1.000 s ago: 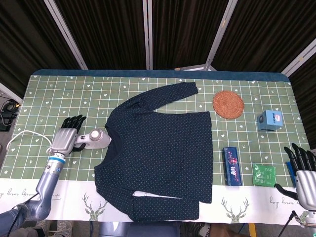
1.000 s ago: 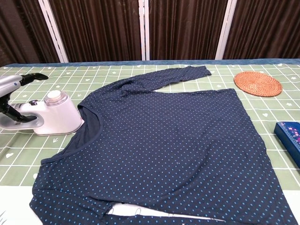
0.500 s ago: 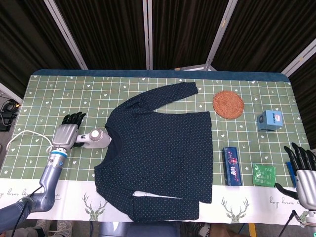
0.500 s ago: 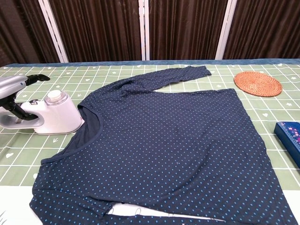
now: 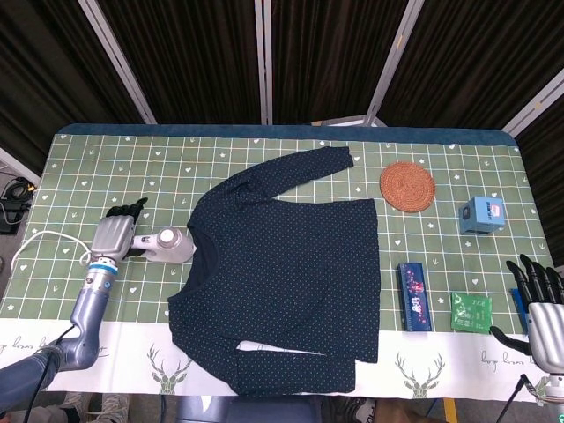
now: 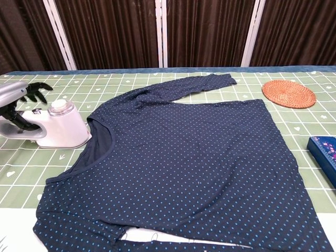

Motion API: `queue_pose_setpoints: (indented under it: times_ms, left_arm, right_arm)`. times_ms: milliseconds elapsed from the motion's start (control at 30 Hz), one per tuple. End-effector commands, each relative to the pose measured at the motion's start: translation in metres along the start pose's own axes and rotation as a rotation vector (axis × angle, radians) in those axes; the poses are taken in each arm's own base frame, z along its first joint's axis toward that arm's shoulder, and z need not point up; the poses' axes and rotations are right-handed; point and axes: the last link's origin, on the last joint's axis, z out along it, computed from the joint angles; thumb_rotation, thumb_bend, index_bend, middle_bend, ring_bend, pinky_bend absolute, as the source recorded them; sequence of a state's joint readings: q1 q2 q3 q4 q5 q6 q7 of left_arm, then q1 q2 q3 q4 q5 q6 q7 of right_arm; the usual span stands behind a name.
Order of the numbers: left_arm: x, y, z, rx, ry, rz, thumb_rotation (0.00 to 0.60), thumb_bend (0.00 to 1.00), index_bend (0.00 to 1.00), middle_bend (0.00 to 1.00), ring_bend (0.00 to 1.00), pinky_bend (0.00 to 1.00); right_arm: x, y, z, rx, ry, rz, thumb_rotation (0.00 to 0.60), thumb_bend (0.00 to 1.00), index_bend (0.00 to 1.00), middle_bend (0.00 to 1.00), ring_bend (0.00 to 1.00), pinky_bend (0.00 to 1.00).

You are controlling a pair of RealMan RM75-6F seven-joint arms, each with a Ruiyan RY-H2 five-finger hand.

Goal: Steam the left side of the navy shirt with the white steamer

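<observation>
The navy dotted shirt (image 5: 286, 273) (image 6: 189, 163) lies flat in the middle of the table, its collar pointing left. Just off the collar stands the white steamer (image 5: 169, 244) (image 6: 62, 127) on the green cloth, touching the shirt's edge. My left hand (image 5: 115, 233) (image 6: 18, 105) wraps its fingers around the steamer's handle from the left. At the front right corner my right hand (image 5: 539, 304) rests with fingers spread and nothing in it, far from the shirt; the chest view does not show it.
The steamer's white cord (image 5: 42, 242) loops off the left edge. Right of the shirt lie a round woven coaster (image 5: 407, 186) (image 6: 289, 93), a small blue box (image 5: 483, 214), a long blue box (image 5: 412, 295) (image 6: 324, 152) and a green packet (image 5: 471, 312).
My left hand's fingers have curled in around the steamer's handle. The steamer has slid a little left, away from the collar. The right hand has not moved.
</observation>
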State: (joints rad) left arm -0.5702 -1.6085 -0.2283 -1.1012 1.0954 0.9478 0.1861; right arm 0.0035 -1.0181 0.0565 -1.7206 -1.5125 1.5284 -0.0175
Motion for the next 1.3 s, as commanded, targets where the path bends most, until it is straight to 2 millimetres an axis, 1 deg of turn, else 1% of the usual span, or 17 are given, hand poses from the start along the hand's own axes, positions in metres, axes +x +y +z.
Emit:
queue_pose_setpoints:
  times_ms: [33,67,167,233,267,333,533,633,667,800,933,1067,1167,1300]
  left_arm:
    - [0.0,-0.002,0.0,-0.013,-0.006,0.006,0.6,0.31,0.57,0.7,0.64,0.76]
    - [0.0,-0.002,0.0,-0.016,-0.007,0.005,0.6,0.31,0.66,0.76,0.69,0.83]
    - [0.0,-0.004,-0.001,-0.026,-0.013,0.007,0.6,0.32,0.83,0.84,0.76,0.94]
    - [0.001,-0.005,-0.001,-0.036,-0.012,0.016,0.6,0.34,0.89,0.86,0.78,0.96]
    - [0.002,-0.005,-0.001,-0.041,-0.01,0.017,0.6,0.37,0.93,0.88,0.79,0.98]
    - [0.004,-0.006,-0.002,-0.052,-0.001,0.011,0.6,0.41,0.98,0.9,0.81,1.0]
    - [0.014,-0.003,-0.007,-0.126,0.012,-0.03,0.6,0.42,0.99,0.91,0.82,1.0]
    - [0.025,0.006,-0.011,-0.196,0.032,-0.081,0.6,0.42,0.99,0.91,0.82,1.0]
    - [0.029,0.012,-0.012,-0.225,0.04,-0.095,0.6,0.42,0.99,0.91,0.82,1.0]
    - [0.037,0.028,-0.013,-0.297,0.05,-0.109,0.6,0.42,0.99,0.91,0.82,1.0]
    - [0.038,0.052,-0.006,-0.35,0.028,-0.094,0.6,0.42,0.99,0.91,0.82,1.0]
    - [0.033,0.082,0.003,-0.401,0.008,-0.057,0.6,0.42,0.99,0.91,0.82,1.0]
    - [0.028,0.1,0.006,-0.429,0.003,-0.04,0.6,0.42,0.99,0.91,0.82,1.0]
    - [0.016,0.132,0.011,-0.479,-0.012,-0.024,0.6,0.42,0.99,0.91,0.82,1.0]
  right_arm:
    - [0.0,0.0,0.0,0.001,-0.001,0.002,0.6,0.0,0.0,0.0,0.0,0.0]
    - [0.0,0.0,0.0,0.001,-0.001,0.003,0.6,0.0,0.0,0.0,0.0,0.0]
    - [-0.001,-0.001,0.0,0.002,-0.004,0.006,0.6,0.0,0.0,0.0,0.0,0.0]
    - [-0.001,-0.001,0.0,0.003,-0.007,0.005,0.6,0.0,0.0,0.0,0.0,0.0]
    - [-0.001,-0.001,0.0,0.004,-0.007,0.004,0.6,0.0,0.0,0.0,0.0,0.0]
    - [-0.002,-0.002,-0.001,0.005,-0.007,0.002,0.6,0.0,0.0,0.0,0.0,0.0]
    - [-0.003,-0.002,0.0,0.005,-0.008,-0.002,0.6,0.0,0.0,0.0,0.0,0.0]
    - [-0.003,-0.003,0.0,0.003,-0.007,-0.004,0.6,0.0,0.0,0.0,0.0,0.0]
    - [-0.002,-0.002,0.0,0.002,-0.005,-0.004,0.6,0.0,0.0,0.0,0.0,0.0]
    - [-0.002,-0.002,0.001,-0.003,-0.002,-0.002,0.6,0.0,0.0,0.0,0.0,0.0]
    - [-0.001,0.0,0.001,-0.01,0.0,0.0,0.6,0.0,0.0,0.0,0.0,0.0]
    - [-0.001,0.0,0.001,-0.012,0.001,0.001,0.6,0.0,0.0,0.0,0.0,0.0]
    - [-0.001,0.0,0.001,-0.01,0.0,-0.001,0.6,0.0,0.0,0.0,0.0,0.0]
    - [0.0,0.002,0.002,-0.018,0.003,0.005,0.6,0.0,0.0,0.0,0.0,0.0]
